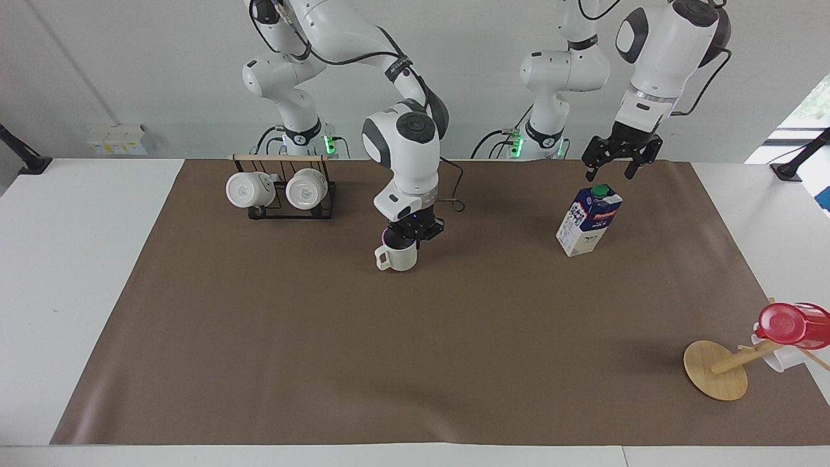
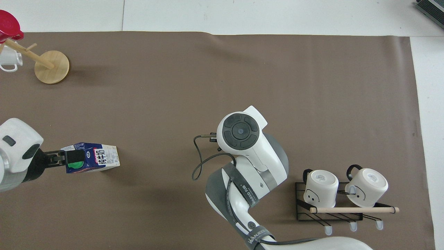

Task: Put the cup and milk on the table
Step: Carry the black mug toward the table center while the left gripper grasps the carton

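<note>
My right gripper [image 1: 405, 239] is shut on the rim of the cream-white cup [image 1: 397, 257] and holds it upright, low over the brown sheet of the table [image 1: 415, 337], with the handle toward the right arm's end. In the overhead view the right arm hides the cup. The blue-and-white milk [image 1: 589, 220] stands on the sheet toward the left arm's end. My left gripper [image 1: 609, 170] hangs open just above its green cap. In the overhead view the left gripper [image 2: 69, 160] covers part of the cap of the milk [image 2: 95, 158].
A black wire rack [image 1: 285, 211] with two white mugs stands near the right arm's base. It also shows in the overhead view [image 2: 333, 213]. A wooden mug tree [image 1: 716, 370] with a red cup [image 1: 791, 323] and a white mug stands at the table's corner far from the robots.
</note>
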Robot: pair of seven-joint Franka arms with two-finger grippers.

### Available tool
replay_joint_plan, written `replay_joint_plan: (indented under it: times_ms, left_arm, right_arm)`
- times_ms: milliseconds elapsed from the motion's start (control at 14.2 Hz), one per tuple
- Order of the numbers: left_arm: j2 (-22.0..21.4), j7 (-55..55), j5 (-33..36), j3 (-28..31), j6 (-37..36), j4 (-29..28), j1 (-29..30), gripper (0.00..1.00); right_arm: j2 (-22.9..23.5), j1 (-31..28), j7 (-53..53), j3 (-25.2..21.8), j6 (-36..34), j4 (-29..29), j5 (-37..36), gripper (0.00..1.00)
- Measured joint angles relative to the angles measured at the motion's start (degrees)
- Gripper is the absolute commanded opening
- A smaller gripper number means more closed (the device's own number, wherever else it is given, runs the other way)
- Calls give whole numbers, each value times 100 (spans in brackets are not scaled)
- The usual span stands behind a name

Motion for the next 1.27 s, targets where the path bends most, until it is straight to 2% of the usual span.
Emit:
replay_joint_plan:
  times_ms: [1057,1128,1198,1268]
  left_arm:
    - [24,0,245,0,988,-632,0,100]
    - [24,0,249,0,1021,-655,0,100]
    - [24,0,250,0,1039,-668,0,100]
    - [23,0,252,0,1064,-680,0,100]
  right_arm:
    - [-5,109,-329,1,99,-220,-3,0]
    - [-6,109,-354,0,99,-221,-3,24]
    - [-6,109,-367,0,99,-223,-3,97]
    - [-6,108,-371,-1,99,-225,-3,100]
